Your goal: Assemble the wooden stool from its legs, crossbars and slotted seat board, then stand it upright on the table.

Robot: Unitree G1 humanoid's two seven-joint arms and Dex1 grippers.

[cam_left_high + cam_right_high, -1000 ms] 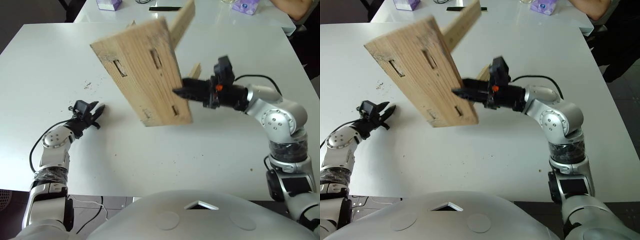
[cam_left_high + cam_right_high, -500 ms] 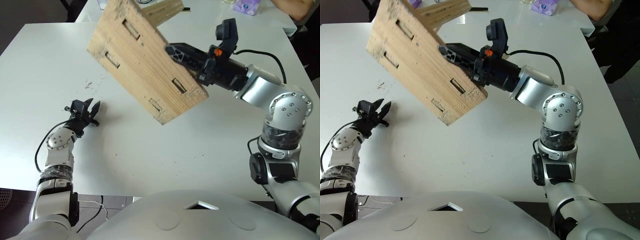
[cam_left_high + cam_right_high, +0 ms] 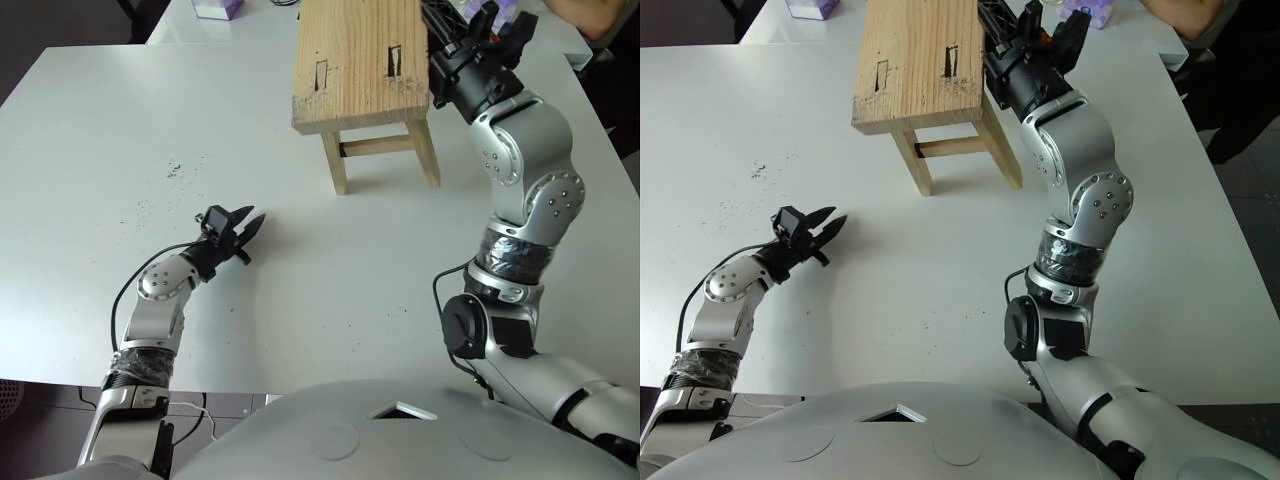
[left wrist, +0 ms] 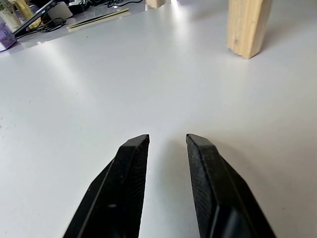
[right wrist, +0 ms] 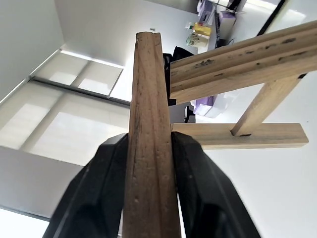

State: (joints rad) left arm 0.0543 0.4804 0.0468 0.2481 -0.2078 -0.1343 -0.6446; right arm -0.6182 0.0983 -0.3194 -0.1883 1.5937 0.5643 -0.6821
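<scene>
While my left pincer (image 4: 167, 140) lies low on the table (image 3: 90, 130) toward the near left corner, fingers spread a little with nothing between them, it has moved clearly inward since a second ago.

Further out, near the far edge and right of middle, the stool (image 3: 365, 90) is now being lowered legs down. Its seat board (image 3: 355, 45) is on top with slots showing, and a crossbar (image 3: 378, 146) joins the front legs. A second ago I held it tilted in the air with the seat face toward me; half a second ago it was higher and still tipped. So it's being swung upright and lowered.

My right pincer (image 5: 151, 146) is pinching the seat board's right edge. My read: assembly done, stand-up step nearly finished. What's left is to set it down, let go and back off without nudging it.

View differences:
- **Left wrist view:** one leg (image 4: 246, 25) has its foot at or just above the table. That is clearer than from the head.
- **Right wrist view:** the board sits edge-on, clamped between both fingers (image 5: 111, 173), with other stool timbers beyond. From the head that hold is harder to judge.
</scene>
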